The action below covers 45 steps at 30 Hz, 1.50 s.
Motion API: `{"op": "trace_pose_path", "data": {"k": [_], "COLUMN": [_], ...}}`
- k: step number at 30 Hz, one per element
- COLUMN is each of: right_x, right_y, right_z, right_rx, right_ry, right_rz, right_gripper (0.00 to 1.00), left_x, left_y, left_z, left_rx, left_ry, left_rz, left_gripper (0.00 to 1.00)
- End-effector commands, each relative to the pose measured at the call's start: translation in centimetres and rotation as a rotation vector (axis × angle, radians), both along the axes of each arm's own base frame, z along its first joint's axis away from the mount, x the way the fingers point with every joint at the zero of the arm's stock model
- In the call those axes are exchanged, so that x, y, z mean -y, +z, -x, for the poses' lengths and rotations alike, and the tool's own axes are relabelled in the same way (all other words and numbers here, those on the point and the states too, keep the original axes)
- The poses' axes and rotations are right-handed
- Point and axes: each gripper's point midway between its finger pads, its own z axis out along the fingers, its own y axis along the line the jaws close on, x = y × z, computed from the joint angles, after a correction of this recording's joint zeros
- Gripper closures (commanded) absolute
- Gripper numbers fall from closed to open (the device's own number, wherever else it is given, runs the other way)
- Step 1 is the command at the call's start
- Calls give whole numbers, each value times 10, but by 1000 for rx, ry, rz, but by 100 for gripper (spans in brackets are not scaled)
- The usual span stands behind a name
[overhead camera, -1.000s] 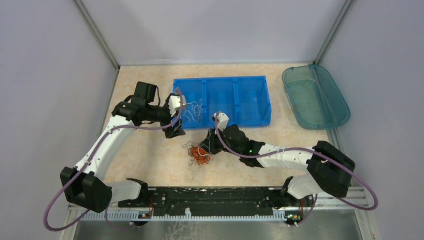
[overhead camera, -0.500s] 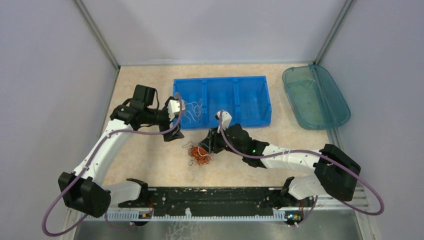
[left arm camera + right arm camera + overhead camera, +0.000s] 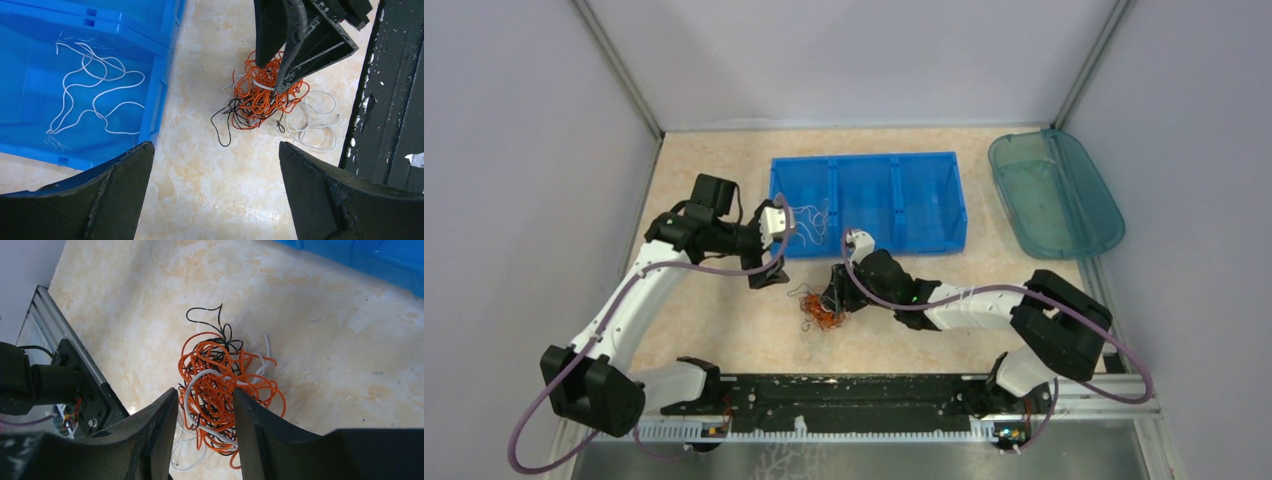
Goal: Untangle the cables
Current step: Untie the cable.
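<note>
As the right arm drew its elbow inward from where it had stood a second before, we saw the right gripper (image 3: pixel 832 297) sink slightly down onto the tangle of cables (image 3: pixel 821 311), while the left arm had pulled back a little toward its own side. The tangle itself lay where it had been, on the table (image 3: pixel 714 335) just in front of the blue bin (image 3: pixel 864 157). In the right wrist view the right gripper (image 3: pixel 204 392) stood partly open, wider than before, its fingers (image 3: pixel 160 425) astride the orange, black and white heap (image 3: pixel 220 382), with strands running through the gap; we could not tell whether any wire was pinched. The left gripper (image 3: pixel 215 150) hung wide open and held nothing, near the bin's front wall (image 3: pixel 157 95). A few loose white wires (image 3: pixel 95 85) lay in the bin's left compartment.
</note>
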Motion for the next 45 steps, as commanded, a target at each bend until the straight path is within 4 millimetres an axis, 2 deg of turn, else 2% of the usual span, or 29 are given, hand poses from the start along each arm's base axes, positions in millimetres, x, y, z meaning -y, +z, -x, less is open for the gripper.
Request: {"op": "trace_pose_path", "data": {"k": [1, 4, 8, 13, 18, 24, 28, 36, 38, 39, 41, 42, 45], "right_x": [-15, -18, -21, -19, -11, -2, 3, 10, 9, 9, 8, 7, 2], "right_y": [27, 27, 31, 47, 67, 81, 80, 59, 52, 48, 43, 41, 37], "right_z": [-17, -15, -13, -9, -7, -5, -5, -5, -6, -6, -6, -5, -5], "right_rx": [56, 51, 50, 59, 77, 81, 72, 30, 19, 13, 8, 7, 4], "right_ry": [2, 18, 33, 41, 20, 7, -1, -13, -15, -15, -8, -3, 20], "right_rz": [-68, -85, -99, -130, -168, -226, -236, -225, -209, -200, -190, -188, -186], "right_gripper": [57, 62, 73, 86, 93, 100, 100, 100, 95, 87, 62, 54, 49], "left_x": [1, 1, 0, 8, 12, 14, 17, 16, 15, 15, 14, 13, 11], "left_y": [6, 5, -3, -9, -15, -26, -38, -58, -59, -59, -55, -54, -51], "left_z": [10, 11, 13, 17, 20, 21, 24, 31, 33, 32, 34, 35, 37], "left_rx": [14, 16, -1, -25, -42, -30, -59, -106, -102, -94, -79, -71, -42], "left_ry": [-42, -48, -59, -79, -94, -114, -118, -124, -131, -136, -141, -149, -164], "left_rz": [20, 18, 9, 52, 74, 60, 42, 4, 1, 2, 2, 0, -3], "left_gripper": [0, 0, 0, 0, 0, 0, 3, 3, 1, 0, 0, 0, 0]}}
